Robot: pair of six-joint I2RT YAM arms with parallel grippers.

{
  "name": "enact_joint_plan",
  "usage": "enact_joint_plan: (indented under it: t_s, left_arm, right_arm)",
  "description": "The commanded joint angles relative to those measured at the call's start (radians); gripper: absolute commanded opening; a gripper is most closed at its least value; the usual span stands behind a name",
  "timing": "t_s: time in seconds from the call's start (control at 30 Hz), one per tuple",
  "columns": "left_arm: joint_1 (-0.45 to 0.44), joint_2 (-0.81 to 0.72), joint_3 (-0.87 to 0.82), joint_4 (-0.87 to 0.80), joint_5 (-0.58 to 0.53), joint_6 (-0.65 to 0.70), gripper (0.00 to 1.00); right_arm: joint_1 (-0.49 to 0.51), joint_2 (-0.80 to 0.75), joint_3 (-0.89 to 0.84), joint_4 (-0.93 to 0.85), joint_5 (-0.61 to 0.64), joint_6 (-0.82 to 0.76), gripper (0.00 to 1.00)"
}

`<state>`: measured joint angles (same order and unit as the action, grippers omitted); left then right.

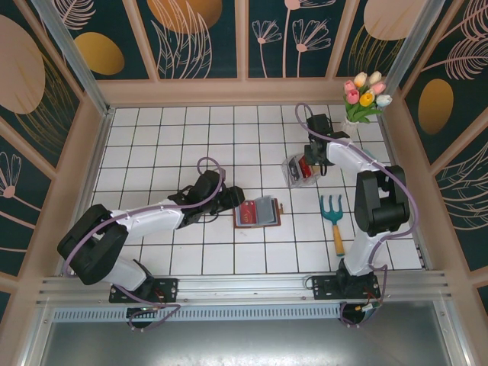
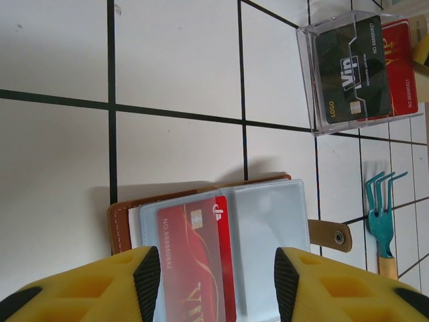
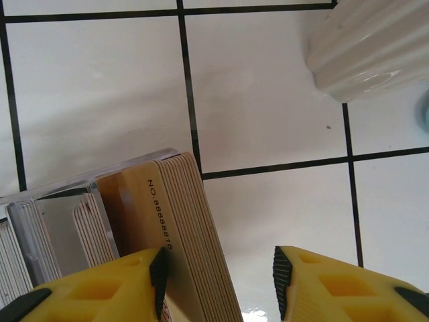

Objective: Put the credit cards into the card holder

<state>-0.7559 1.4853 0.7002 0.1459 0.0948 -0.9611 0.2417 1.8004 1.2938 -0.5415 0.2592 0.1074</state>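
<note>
Near the middle of the white tiled worktop (image 1: 175, 145) lies the small brown leather-like card holder (image 1: 257, 213), opened flat with its clear plastic sleeves facing up and its snap tab sticking out to one side. One red credit card (image 2: 194, 261) sits inside a sleeve, while the sleeve next to it looks bare. The left claw (image 2: 218, 282) hangs by the holder's back left corner, its yellow fingers spread apart on either side of the red card and pinching nothing. Farther back and to the right stands a clear plastic tray (image 2: 305, 74) holding a black credit card (image 2: 352, 70) upright, with another red card (image 2: 402, 67) behind it. The right claw (image 3: 221, 282) is at this tray, jaws spread; a stack of cards (image 3: 174, 228) seen edge-on lies against one finger, with a clear gap to the other. A teal hand fork with a wooden handle (image 1: 333, 217) lies to the right of the holder, apart from it, and a white ribbed vase of tulips (image 1: 358, 114) stands at the back right corner.
</note>
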Motion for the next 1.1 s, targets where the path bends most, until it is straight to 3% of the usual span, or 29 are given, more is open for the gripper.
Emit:
enact_joint_plan:
  t_s: [0.0, 0.43, 0.8, 0.87, 1.07]
  left_arm:
    - [-0.002, 0.001, 0.029, -0.02, 0.006, 0.019, 0.51]
    - [-0.001, 0.002, 0.025, -0.019, 0.011, 0.016, 0.51]
    - [-0.001, 0.008, 0.024, -0.019, 0.017, 0.015, 0.51]
    - [-0.002, 0.009, 0.022, -0.017, 0.017, 0.014, 0.51]
    - [-0.001, 0.009, 0.024, -0.017, 0.019, 0.014, 0.51]
  right_arm:
    - [0.004, -0.029, 0.018, -0.046, 0.068, -0.021, 0.47]
    - [0.005, -0.05, 0.015, -0.052, 0.099, -0.02, 0.41]
    - [0.003, -0.052, 0.012, -0.054, 0.106, -0.022, 0.27]
    - [0.004, -0.055, 0.013, -0.055, 0.105, -0.023, 0.19]
    - [0.003, -0.069, 0.014, -0.056, 0.119, -0.02, 0.17]
